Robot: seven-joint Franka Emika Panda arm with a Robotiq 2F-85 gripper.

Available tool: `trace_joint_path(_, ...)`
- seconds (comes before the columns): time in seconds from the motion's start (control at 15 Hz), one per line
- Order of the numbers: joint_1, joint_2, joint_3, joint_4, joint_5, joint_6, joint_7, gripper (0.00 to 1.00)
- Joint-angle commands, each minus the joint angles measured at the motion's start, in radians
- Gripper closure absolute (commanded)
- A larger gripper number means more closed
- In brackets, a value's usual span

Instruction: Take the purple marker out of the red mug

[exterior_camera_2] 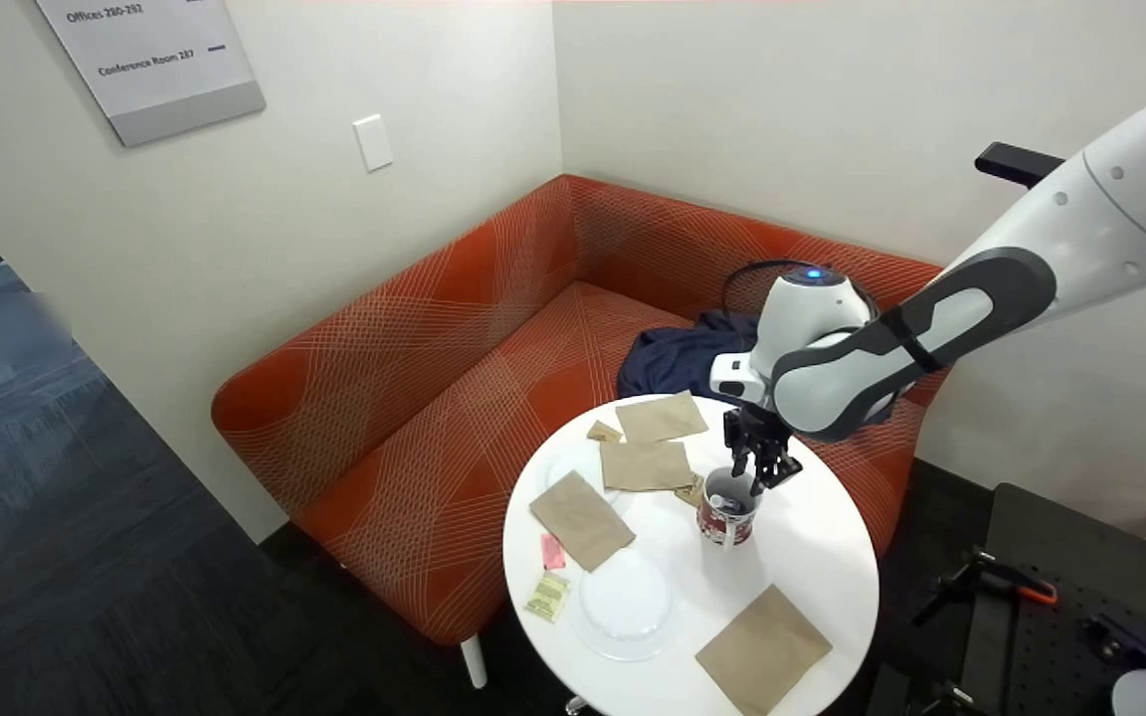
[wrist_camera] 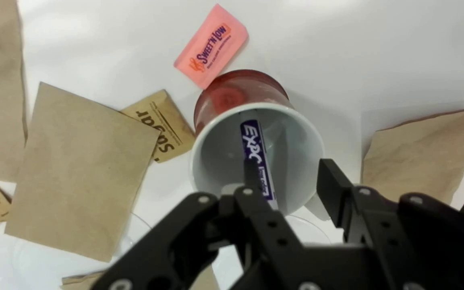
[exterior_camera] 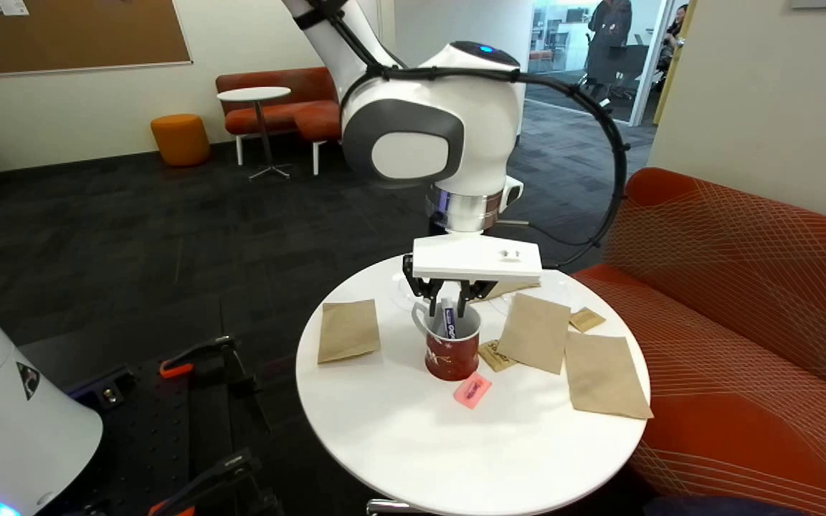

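The red mug (exterior_camera: 452, 360) stands upright on the white round table; it also shows in an exterior view (exterior_camera_2: 715, 528) and in the wrist view (wrist_camera: 238, 96). The purple marker (exterior_camera: 449, 320) leans inside the mug with its upper end at the rim; its purple Expo label shows in the wrist view (wrist_camera: 255, 145). My gripper (exterior_camera: 447, 312) is open and points down over the mug's mouth. In the wrist view the gripper (wrist_camera: 289, 169) has its left finger overlapping the marker's edge, and its right finger stands apart near the rim. Whether the left finger touches the marker is unclear.
A pink sweetener packet (exterior_camera: 472, 390) and a sugar packet (exterior_camera: 496, 355) lie beside the mug. Brown paper squares (exterior_camera: 536, 333) lie around it on the table (exterior_camera: 413, 444). A clear plastic lid (exterior_camera_2: 625, 607) lies nearby. A red sofa (exterior_camera: 743, 322) stands beside the table.
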Motion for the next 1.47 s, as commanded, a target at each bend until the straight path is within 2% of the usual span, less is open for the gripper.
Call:
trace_joint_path(0.0,-0.034,0.023,0.028,0.023,-0.019,-0.012,-0.021,0.57)
trace_joint_path(1.4,-0.052,0.117,0.05,0.074,-0.081,0.013,-0.004,0.6)
